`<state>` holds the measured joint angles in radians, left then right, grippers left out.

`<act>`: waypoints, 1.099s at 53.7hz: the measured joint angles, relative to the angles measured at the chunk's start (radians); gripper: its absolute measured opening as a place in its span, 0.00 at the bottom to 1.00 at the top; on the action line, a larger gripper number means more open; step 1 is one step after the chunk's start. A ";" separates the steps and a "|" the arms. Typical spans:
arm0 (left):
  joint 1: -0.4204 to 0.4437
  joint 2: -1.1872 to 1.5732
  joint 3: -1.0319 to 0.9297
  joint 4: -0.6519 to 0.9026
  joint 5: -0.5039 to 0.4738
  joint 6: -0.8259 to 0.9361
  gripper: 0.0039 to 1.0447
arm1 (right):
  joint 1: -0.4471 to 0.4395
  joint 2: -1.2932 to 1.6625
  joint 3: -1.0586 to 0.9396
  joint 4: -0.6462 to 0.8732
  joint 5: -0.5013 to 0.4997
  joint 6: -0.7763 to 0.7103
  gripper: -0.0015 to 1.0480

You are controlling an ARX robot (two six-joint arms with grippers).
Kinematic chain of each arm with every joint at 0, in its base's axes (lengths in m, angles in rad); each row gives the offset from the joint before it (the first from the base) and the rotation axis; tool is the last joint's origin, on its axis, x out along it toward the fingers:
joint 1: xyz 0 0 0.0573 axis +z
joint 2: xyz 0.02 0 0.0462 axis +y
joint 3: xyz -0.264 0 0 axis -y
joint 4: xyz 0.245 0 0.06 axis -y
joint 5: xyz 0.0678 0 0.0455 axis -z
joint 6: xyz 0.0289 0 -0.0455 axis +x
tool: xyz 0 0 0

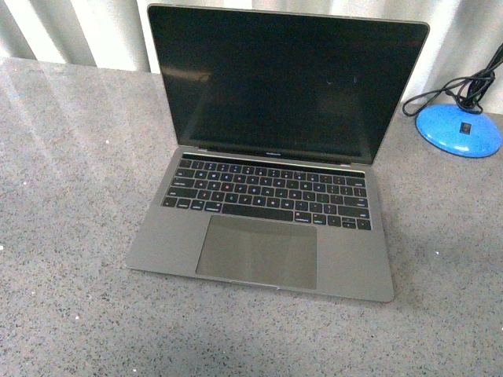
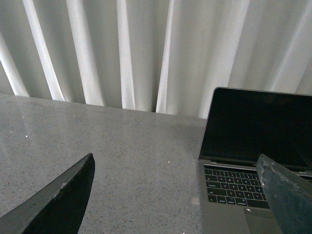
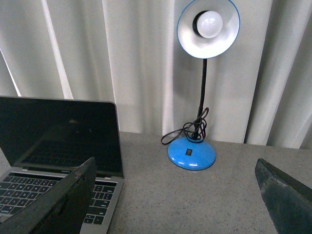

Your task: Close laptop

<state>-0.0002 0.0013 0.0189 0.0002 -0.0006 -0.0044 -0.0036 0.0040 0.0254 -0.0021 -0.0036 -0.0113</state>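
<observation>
Jaws of both arms wide apart, empty, open laptop [image 1: 271, 169] between and beyond them.

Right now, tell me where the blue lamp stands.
In the front view the blue lamp stands on the table at far right, beside the open laptop.

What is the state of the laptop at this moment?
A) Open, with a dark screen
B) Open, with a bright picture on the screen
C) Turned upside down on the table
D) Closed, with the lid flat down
A: the laptop sits open on the grey table, with its lid raised, its keys showing and its screen black.
</observation>
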 joint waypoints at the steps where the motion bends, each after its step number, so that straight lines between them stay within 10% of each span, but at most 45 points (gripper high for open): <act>1: 0.000 0.000 0.000 0.000 0.000 0.000 0.94 | 0.000 0.000 0.000 0.000 0.000 0.000 0.90; 59: 0.000 0.000 0.000 0.000 0.000 0.000 0.94 | 0.000 0.000 0.000 0.000 0.000 0.000 0.90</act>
<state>-0.0002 0.0013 0.0189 0.0002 -0.0006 -0.0044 -0.0036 0.0040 0.0254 -0.0021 -0.0036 -0.0113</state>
